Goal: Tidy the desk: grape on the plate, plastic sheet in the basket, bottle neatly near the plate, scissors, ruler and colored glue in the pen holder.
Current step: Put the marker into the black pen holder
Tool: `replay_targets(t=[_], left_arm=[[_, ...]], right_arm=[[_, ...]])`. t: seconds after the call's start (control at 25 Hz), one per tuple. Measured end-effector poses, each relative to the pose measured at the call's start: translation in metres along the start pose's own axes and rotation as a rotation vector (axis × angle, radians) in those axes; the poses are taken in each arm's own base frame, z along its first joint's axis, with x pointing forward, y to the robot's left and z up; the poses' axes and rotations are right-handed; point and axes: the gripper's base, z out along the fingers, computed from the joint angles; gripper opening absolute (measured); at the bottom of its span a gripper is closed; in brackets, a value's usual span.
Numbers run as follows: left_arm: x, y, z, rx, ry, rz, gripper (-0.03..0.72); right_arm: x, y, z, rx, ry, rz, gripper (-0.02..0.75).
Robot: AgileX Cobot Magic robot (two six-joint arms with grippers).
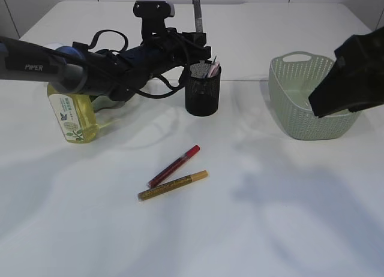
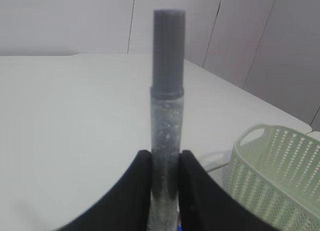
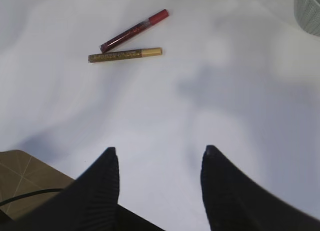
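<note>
- Pinching a silver glue pen (image 2: 167, 121), the left claw (image 2: 165, 178) hovered above the holder (image 1: 202, 90).
- Right claw (image 3: 160, 178) stood spread, empty, over the surface (image 3: 240, 116).

Your surface (image 1: 252, 229) is white, cloth-like, with soft wrinkles and broad shadows. Directly on it: a black mesh pen holder (image 1: 202, 92), standing upright just below the left pincer (image 1: 197, 26), with a few items poking out of it. A pale green perforated basket (image 1: 300, 103) sits under the right pincer's (image 3: 159, 163) arm, right of the holder. A yellow liquid bottle (image 1: 72, 115) stands beneath the left arm, well left of that pincer. Ahead of the right pincer lie two glue pens, side by side and nearly touching: red glue pen (image 3: 134, 30), gold glue pen (image 3: 125, 54). A tan panel edge shows at the near left of the right pincer.
</note>
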Motion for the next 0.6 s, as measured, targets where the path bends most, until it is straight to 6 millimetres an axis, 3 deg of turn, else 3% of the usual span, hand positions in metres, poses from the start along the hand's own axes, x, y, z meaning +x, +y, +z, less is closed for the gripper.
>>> replay_targets(t=[0.36,0.6], left_arm=[[0.0015,-0.0006,0.0000,0.007,0.017,0.022,0.218],[0.0039,0.0017,-0.0009,-0.027,0.087,0.031,0.236]], right_arm=[[-0.0003,0.0000,0.0000,0.000,-0.004,0.000,0.419],[-0.0003,0.0000,0.0000,0.000,-0.004,0.000,0.419]])
